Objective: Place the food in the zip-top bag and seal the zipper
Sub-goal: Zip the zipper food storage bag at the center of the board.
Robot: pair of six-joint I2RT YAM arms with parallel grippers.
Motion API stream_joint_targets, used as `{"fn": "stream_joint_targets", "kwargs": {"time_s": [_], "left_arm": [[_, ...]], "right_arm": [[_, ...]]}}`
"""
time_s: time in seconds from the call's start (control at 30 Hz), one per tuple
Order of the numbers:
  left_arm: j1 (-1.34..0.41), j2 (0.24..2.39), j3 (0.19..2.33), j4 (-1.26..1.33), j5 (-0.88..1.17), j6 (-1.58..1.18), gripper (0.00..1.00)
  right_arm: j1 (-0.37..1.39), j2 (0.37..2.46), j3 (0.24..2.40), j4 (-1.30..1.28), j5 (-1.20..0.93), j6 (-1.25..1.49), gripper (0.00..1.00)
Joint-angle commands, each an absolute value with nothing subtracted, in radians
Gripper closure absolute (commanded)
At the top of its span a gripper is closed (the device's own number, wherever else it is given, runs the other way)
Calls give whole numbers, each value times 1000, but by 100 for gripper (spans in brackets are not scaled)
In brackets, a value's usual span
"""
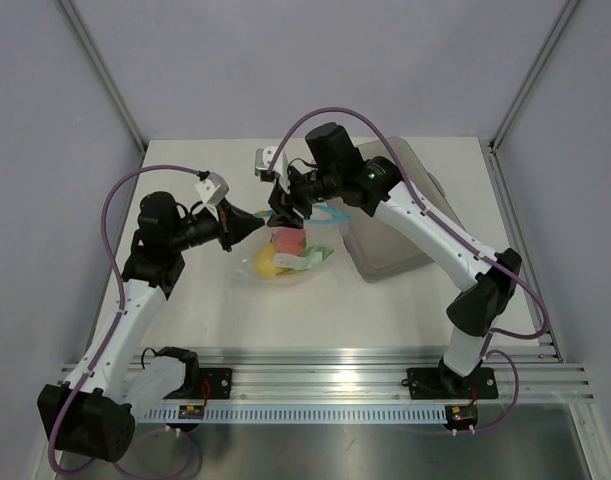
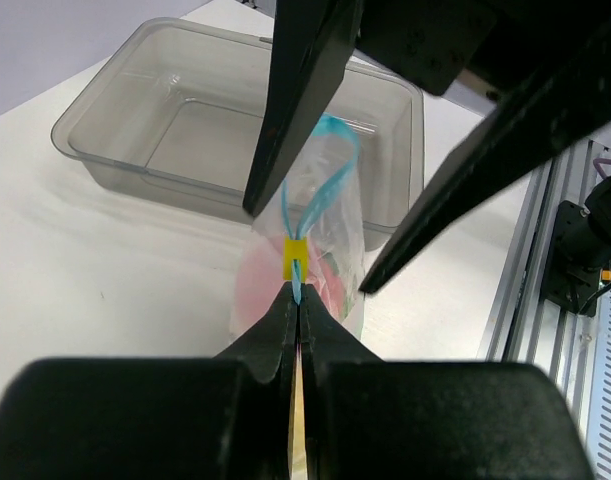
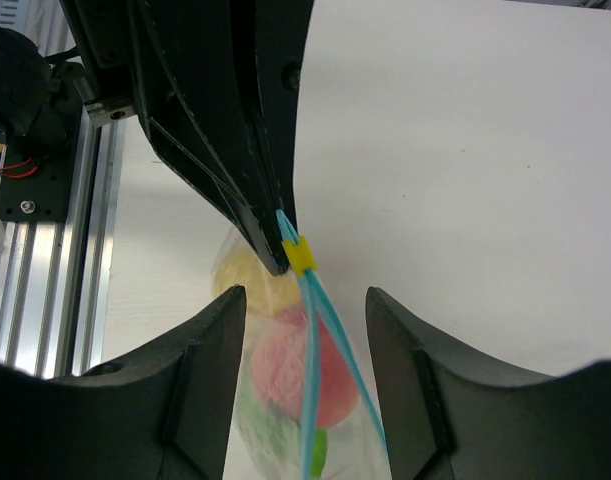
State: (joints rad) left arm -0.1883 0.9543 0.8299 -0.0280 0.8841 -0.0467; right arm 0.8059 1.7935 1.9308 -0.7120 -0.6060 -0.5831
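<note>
Sealing step, I think: your left pincer (image 2: 298, 298) clamps the zipper (image 3: 315, 292); the right pincer (image 3: 305, 300), open astride it, should next pinch and slide.

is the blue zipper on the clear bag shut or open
Open: beyond the small yellow slider, the light blue zipper splits into two separate strips, bowing into a loop in the left wrist view.

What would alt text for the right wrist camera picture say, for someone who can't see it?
The left gripper, shut, pinches the blue zipper of a clear zip-top bag beside its yellow slider, while the open right gripper straddles the zipper. Yellow, red-pink and green toy food shows inside the bag, over a white table.
</note>
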Motion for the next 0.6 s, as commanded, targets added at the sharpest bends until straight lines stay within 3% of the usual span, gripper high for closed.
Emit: {"fn": "stream_joint_targets", "kwargs": {"time_s": [0.0,0.3,0.57], "left_arm": [[-189,939,879,17,931,-18,100],[-189,945,893,8,946,-14,100],[-189,943,893,6,948,-14,100]], "right_arm": [[773,1729,1980,-749,-696,-607,42],[772,1787,2049,-804,-765,-594,42],[776,1828,2074,-793,-824,-554,50]]}}
